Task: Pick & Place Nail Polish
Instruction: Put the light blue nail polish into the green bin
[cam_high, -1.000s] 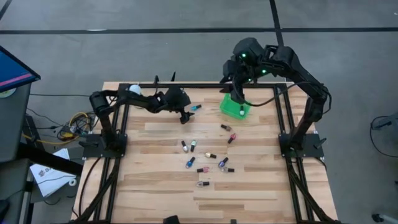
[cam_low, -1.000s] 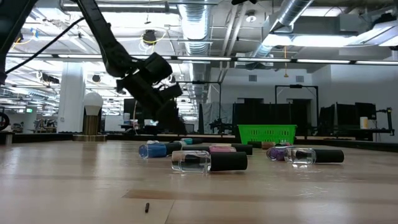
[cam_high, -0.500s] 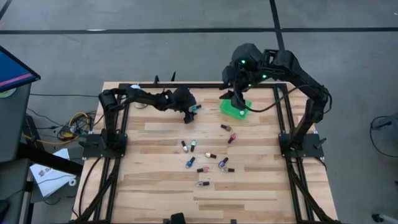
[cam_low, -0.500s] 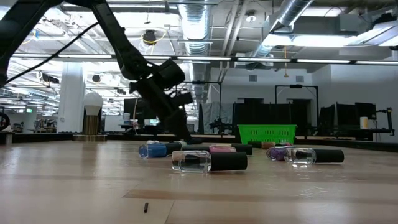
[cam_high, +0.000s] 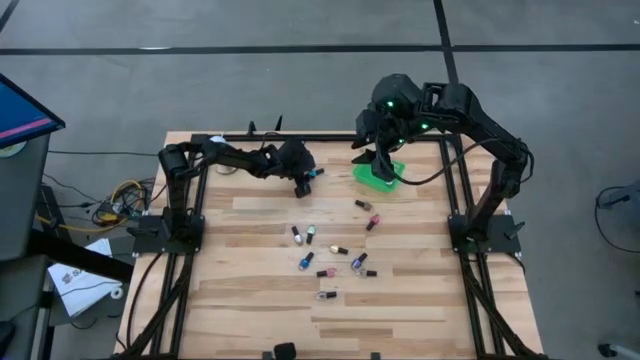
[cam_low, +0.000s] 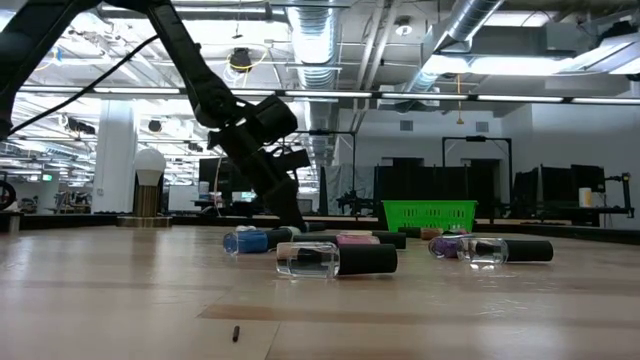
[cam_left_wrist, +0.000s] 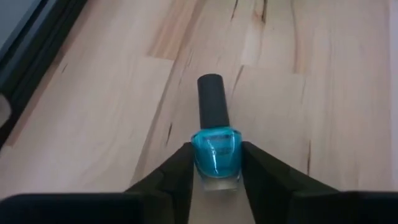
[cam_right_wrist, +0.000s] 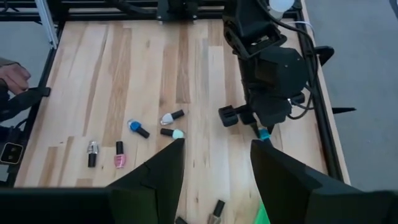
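Pale wood, high view: the slatted wooden table (cam_high: 260, 300) carries about a dozen tiny nail polish bottles (cam_high: 330, 250) scattered at its middle. One small teal bottle with a dark cap (cam_high: 316, 173) lies apart, near the far edge.
Left gripper, high view: the left gripper (cam_high: 303, 180) sits at the teal bottle. A second ago it was short of it, nearer the white ball-topped stand; half a second ago it had arrived, and it has barely moved since.
Right gripper, high view: the right gripper (cam_high: 383, 160) hangs over the small green plastic basket (cam_high: 395, 177), shifted slightly from a second ago.
Low view: the left arm has swung in and down toward the far row of bottles. The clear bottle with a black cap (cam_low: 337, 260) lies nearest, on its side, as before.
Left wrist view: the teal bottle (cam_left_wrist: 215, 149) lies between the two dark fingers (cam_left_wrist: 177, 171), cap pointing away. The fingers are narrowly parted and flank the glass closely; whether they press on it I cannot tell.
Right wrist view: the right gripper's (cam_right_wrist: 214, 163) fingers (cam_right_wrist: 165, 165) stand wide apart with nothing between them. A person's hand (cam_right_wrist: 12, 78) shows beyond the table edge.
Finding: the approach appears complete; in my judgement the grasp is the step in hand, with lift and carry to the basket not yet begun.
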